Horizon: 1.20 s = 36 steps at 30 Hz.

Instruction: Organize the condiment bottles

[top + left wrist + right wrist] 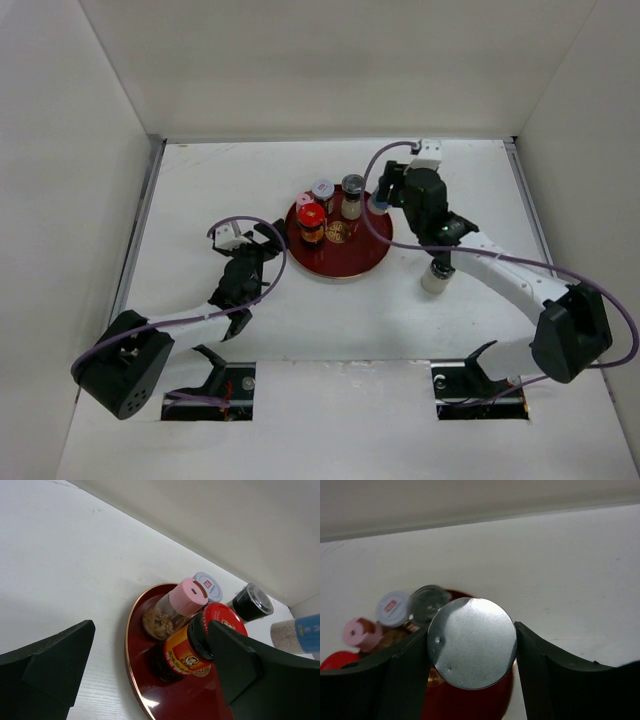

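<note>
Holding four jars (312,222), red tray (350,263); right claw (382,203) grips blue-banded shaker (471,642); left claw (268,241) wide.

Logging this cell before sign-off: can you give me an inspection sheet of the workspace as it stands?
Surface: white table, red tray at centre.
Job's things: red-lidded jar, pink-capped jar, white-lidded jar and dark-capped jar upright on tray; blue-band bottle held over tray's right edge.
Clutter: white cylinder under right arm, identity unclear.
Grippers: left gripper jaws open, left of tray; right gripper jaws shut on blue-band bottle.
Cables: purple cable looping along each arm.
Surroundings: white walls on three sides.
</note>
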Motion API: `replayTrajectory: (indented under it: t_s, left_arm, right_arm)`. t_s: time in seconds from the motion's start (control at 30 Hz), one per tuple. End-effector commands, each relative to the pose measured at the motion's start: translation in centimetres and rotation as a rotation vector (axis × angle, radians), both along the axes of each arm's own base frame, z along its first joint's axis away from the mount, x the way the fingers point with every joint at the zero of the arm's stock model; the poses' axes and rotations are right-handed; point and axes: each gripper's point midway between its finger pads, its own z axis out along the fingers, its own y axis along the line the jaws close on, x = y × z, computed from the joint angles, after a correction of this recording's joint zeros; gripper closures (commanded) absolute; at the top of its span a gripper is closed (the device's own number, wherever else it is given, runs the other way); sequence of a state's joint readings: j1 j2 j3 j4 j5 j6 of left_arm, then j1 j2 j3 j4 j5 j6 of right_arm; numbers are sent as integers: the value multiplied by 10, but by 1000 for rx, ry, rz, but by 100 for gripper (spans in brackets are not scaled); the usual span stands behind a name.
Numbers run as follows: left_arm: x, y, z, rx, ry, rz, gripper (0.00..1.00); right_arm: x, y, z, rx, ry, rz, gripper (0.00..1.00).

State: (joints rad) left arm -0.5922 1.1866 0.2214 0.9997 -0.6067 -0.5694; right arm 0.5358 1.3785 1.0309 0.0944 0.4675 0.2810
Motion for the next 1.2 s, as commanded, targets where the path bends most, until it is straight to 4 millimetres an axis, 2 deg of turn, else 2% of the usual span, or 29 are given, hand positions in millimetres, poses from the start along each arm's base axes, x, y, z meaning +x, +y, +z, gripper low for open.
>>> replayTrajectory:
  t_s: [0.0, 0.07, 0.23, 0.37, 0.53, 0.67, 0.83, 0.9, 1.07, 1.17]
  left_arm:
    - [1, 12, 8, -55, -34, 46, 0]
    - [1, 13, 8, -69, -35, 47, 0]
    - [1, 12, 7, -68, -30, 38, 0]
    - [-1, 11, 11, -75, -42, 28, 0]
    - [0, 9, 10, -74, -38, 19, 0]
    - [1, 8, 7, -70, -31, 16, 0]
    - [2, 5, 6, -67, -27, 9, 0]
    - [2, 5, 8, -71, -30, 6, 0]
    - [2, 5, 5, -67, -24, 6, 0]
    - [2, 6, 6, -68, -28, 9, 0]
  right_arm:
    - [-4, 46, 31, 71, -97, 97, 49]
    - [-6, 72, 30, 69, -98, 156, 49]
    - [-4, 120, 23, 51, -83, 235, 48]
    - [7, 135, 4, -5, -58, 236, 48]
    - [15, 141, -13, -32, -42, 228, 48]
    - [18, 140, -27, -48, -22, 213, 42]
    - [17, 142, -35, -55, -9, 216, 26]
    - [15, 141, -31, -52, -11, 217, 18]
    - [-1, 126, 3, -16, -47, 213, 9]
    - [-19, 105, 13, 4, -63, 200, 9]
